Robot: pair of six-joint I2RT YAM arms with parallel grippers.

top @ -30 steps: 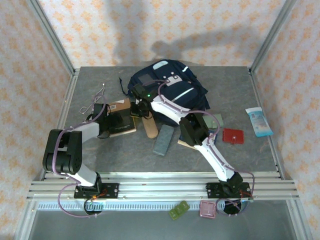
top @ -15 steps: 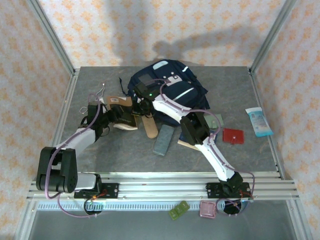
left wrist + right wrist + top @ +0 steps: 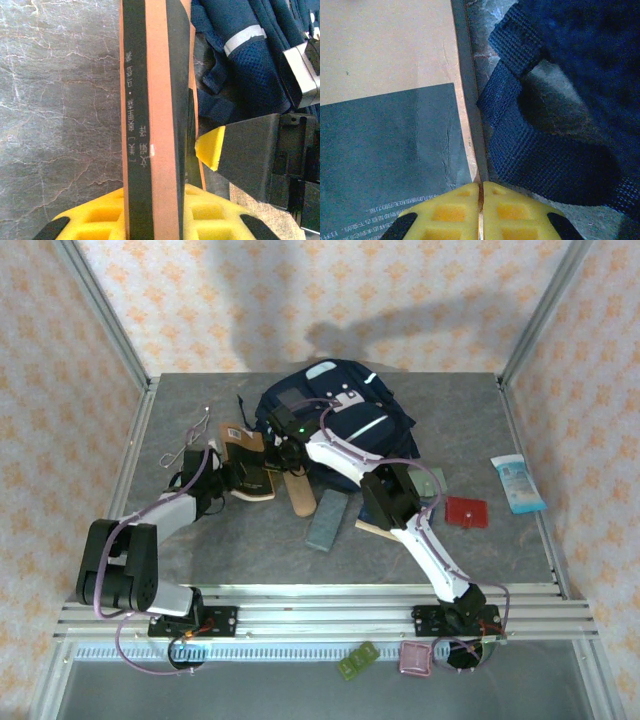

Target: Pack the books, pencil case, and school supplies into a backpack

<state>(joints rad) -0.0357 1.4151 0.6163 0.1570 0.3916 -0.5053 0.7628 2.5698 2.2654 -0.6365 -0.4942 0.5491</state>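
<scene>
The navy backpack (image 3: 335,410) lies at the back middle of the table. My left gripper (image 3: 228,476) is shut on the brown book (image 3: 246,454) with the dark panel and holds it on edge, just left of the backpack (image 3: 250,65). In the left wrist view the book's spine (image 3: 150,100) runs up between my yellow fingers (image 3: 220,212). My right gripper (image 3: 283,452) is shut on the thin edge of the book's cover (image 3: 385,100), beside a backpack strap (image 3: 545,150). The tan oblong case (image 3: 300,495), the grey-blue flat case (image 3: 328,520) and the grey-green square piece (image 3: 433,480) lie on the table.
A red wallet (image 3: 465,511) and a pale blue-and-white packet (image 3: 518,483) lie at the right. A bent wire (image 3: 190,437) sits at the back left. A flat book-like item (image 3: 372,527) lies partly hidden under my right arm. Metal posts frame the table's corners.
The brown book has gone from lying flat on the table to being held up on edge, nearer the backpack. My left arm has stretched forward with it. The right gripper has stayed put.
</scene>
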